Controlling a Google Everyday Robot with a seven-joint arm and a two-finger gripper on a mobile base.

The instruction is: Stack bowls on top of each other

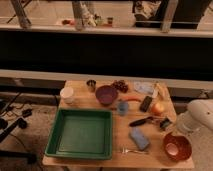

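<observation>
Operator: Bowls first. Where were they?

Spotter: Your orange-red bowl (pixel 176 146) sat at the near right corner of the table (pixel 100 161), right way up. Your purple bowl (pixel 106 94) sat far back, near the middle. They were well apart, and nothing was stacked.

Operator: And the gripper?

Spotter: Your gripper (pixel 180 131) hung just over the far rim of the orange-red bowl, at the end of the white arm (pixel 201 116) that came in from the right. You could not tell if it was wide or closed, or if it touched the bowl.

Operator: What else was close to me?

Spotter: A fork (pixel 131 150) lay at the front edge. A blue sponge (pixel 139 138) lay just behind it. A big green tray (pixel 80 132) filled the near left part.

Operator: And farther back?

Spotter: You had a black-handled tool (pixel 142 121) in the middle, left of the gripper. Behind it stood a small blue cup (pixel 122 107), just beside the purple bowl. A round orange fruit (pixel 158 108) sat to the right, with a flat black thing (pixel 146 103) next to it. A white paper cup (pixel 66 95) stood on the left side. A little metal cup (pixel 91 85) stood near the back edge.
</observation>
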